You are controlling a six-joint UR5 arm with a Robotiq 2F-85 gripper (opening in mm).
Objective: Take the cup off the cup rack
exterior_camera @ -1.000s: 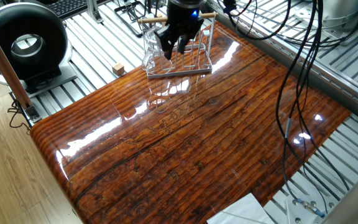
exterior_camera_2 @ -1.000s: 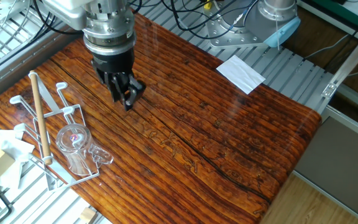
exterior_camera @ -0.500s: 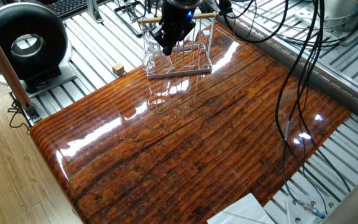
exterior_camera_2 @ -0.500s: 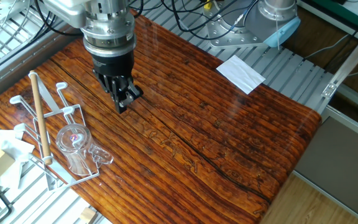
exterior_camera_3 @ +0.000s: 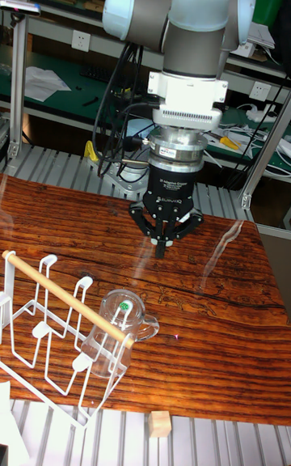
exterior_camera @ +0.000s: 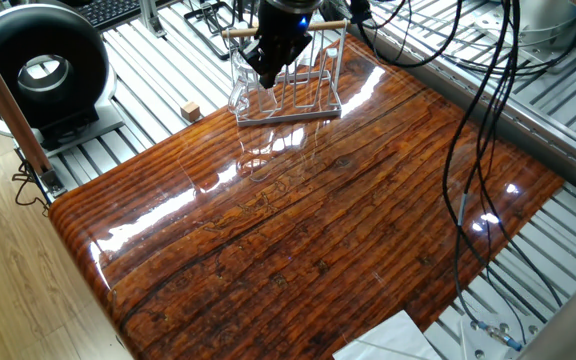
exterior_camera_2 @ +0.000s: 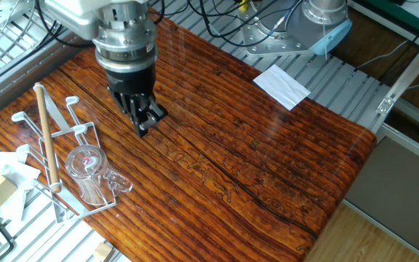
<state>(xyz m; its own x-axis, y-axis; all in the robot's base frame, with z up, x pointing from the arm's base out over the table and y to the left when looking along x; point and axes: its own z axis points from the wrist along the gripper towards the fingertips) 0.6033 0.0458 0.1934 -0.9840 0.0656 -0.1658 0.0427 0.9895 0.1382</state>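
Note:
The cup (exterior_camera_2: pixel 86 173) is a clear tumbler lying tilted on the cup rack (exterior_camera_2: pixel 47 138), a thin white wire frame with a pale wooden dowel across its top. In the tall fixed view the cup (exterior_camera_3: pixel 109 345) hangs under the dowel of the rack (exterior_camera_3: pixel 48 336), mouth toward the table. My gripper (exterior_camera_2: pixel 144 127) points down above the wooden table, beside the rack and apart from the cup. Its fingertips meet with nothing between them (exterior_camera_3: pixel 162 252). From the opposite side the gripper (exterior_camera: pixel 268 80) overlaps the rack (exterior_camera: pixel 313 100) and the cup (exterior_camera: pixel 241 82).
A glossy wooden tabletop (exterior_camera: pixel 318 230) lies on a slatted metal bench. A small wooden block (exterior_camera: pixel 190 111) sits off the table near the rack. A black round device (exterior_camera: pixel 43 65) stands at the left. White paper (exterior_camera_2: pixel 282 85) lies at the far edge, and cables (exterior_camera: pixel 478 120) hang over it.
The gripper has turned about its own axis and shifted slightly toward the rack. The cup and rack have not moved.

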